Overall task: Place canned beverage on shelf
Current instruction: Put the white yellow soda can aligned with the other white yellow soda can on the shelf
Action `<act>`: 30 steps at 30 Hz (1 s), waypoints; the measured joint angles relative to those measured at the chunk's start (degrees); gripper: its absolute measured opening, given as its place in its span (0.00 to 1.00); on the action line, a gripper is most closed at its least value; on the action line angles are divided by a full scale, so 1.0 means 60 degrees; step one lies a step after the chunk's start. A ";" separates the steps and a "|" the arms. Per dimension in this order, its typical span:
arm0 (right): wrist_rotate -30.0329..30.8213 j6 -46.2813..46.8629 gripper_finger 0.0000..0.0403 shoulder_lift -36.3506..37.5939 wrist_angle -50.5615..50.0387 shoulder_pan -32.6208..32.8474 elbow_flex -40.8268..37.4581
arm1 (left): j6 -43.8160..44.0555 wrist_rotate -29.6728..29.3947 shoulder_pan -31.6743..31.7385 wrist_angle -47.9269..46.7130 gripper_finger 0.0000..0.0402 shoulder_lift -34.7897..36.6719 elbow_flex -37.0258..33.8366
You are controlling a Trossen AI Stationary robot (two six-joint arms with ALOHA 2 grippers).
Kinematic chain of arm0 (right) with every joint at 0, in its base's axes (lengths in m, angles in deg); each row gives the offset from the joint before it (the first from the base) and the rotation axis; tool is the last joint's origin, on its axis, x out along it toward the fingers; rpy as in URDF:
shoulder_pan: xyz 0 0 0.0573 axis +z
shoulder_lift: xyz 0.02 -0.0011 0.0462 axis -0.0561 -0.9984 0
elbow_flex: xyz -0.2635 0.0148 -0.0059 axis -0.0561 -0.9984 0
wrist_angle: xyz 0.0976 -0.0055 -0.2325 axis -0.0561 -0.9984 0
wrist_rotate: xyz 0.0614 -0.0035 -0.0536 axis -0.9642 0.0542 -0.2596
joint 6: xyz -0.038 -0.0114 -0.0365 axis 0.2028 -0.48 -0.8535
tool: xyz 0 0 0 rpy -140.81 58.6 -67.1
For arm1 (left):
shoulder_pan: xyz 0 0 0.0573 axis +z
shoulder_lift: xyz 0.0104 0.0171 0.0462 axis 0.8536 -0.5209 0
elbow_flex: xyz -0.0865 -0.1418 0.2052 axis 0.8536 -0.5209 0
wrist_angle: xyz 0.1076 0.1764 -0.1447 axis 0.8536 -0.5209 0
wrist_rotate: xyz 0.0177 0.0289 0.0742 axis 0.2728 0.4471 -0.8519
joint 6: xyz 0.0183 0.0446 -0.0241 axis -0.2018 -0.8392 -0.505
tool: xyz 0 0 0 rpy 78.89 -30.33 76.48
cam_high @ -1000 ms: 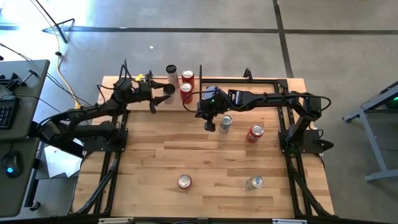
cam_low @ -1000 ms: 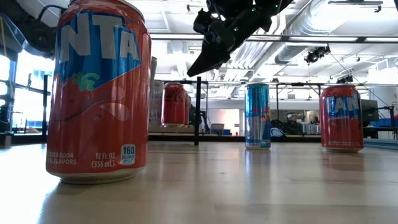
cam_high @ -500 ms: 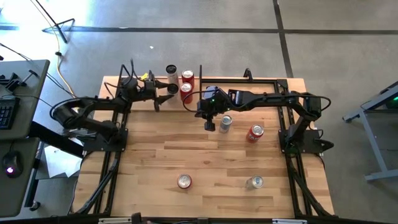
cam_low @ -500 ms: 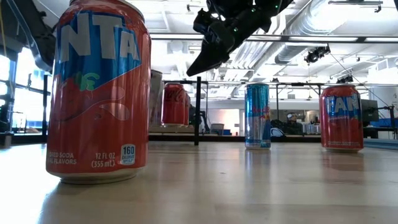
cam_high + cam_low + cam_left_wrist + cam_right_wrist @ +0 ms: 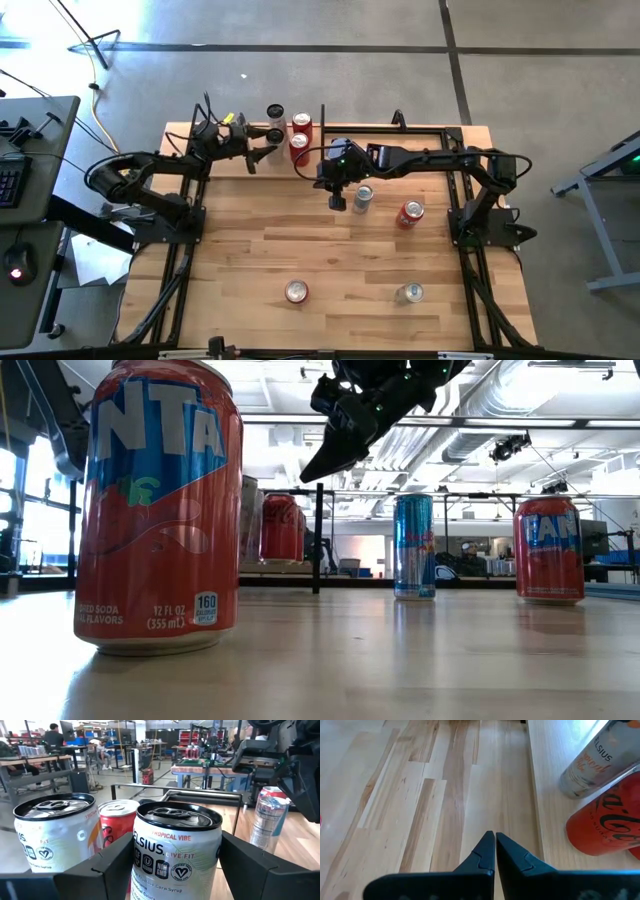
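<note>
Holding a white Celsius can point(image 5: 272, 133) at the shelf point(image 5: 235, 163), eleven o'clock in the high view, the left gripper point(image 5: 263, 150) hasn't released; three cans already stand there. Left wrist view: fingers point(image 5: 107, 867) flank it. Right wrist view: the right gripper point(image 5: 495, 851) is closed, idle.

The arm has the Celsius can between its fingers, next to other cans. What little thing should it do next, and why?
Probably ease the Celsius can straight down onto the shelf, then let go. The left gripper grips it right beside another white can and a red can, so sideways moves might knock them. Whether it already rests there, I cannot tell.
</note>
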 joint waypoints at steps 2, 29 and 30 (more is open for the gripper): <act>0.0003 0.0000 0.00 0.0000 0.0000 0.0000 0.0000 | 0.0030 0.0009 0.0007 0.0000 0.60 0.0000 0.0000; 0.0004 0.0000 0.00 -0.0004 0.0113 0.0001 0.0000 | 0.0540 0.0067 0.0226 -0.0225 0.66 0.0032 0.0047; 0.0004 0.0000 0.00 -0.0004 0.0109 0.0000 0.0000 | 0.0535 0.0066 0.0226 -0.0248 0.66 0.0062 0.0047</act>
